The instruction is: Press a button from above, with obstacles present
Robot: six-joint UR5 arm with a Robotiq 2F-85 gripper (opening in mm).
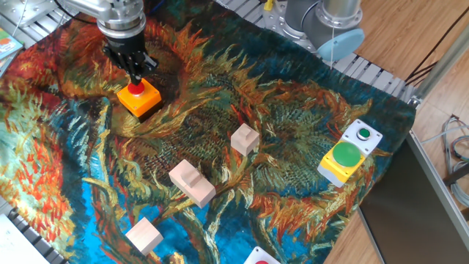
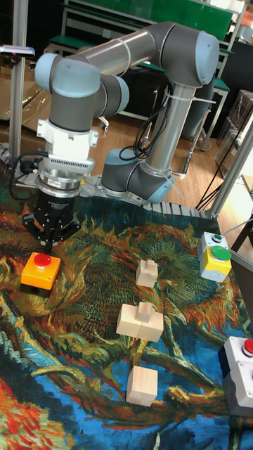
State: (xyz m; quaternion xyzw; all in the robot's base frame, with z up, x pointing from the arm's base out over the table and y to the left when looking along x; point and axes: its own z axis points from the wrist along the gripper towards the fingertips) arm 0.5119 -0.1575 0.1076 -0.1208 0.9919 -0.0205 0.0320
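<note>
A sunflower-print cloth (image 1: pixel 293 154) covers the desk. Near its far left corner sits the red button (image 1: pixel 135 89) on its orange box (image 1: pixel 141 100), with the gripper (image 1: pixel 136 73) just above it; the jaws are closed. The box looks light and may slide, so a straight push on the stiff cap's centre suits. Three wooden blocks (image 1: pixel 192 182) lie well apart, mid-desk.

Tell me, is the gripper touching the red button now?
Apart. The gripper has moved up from the red button since the earlier pictures.
</note>
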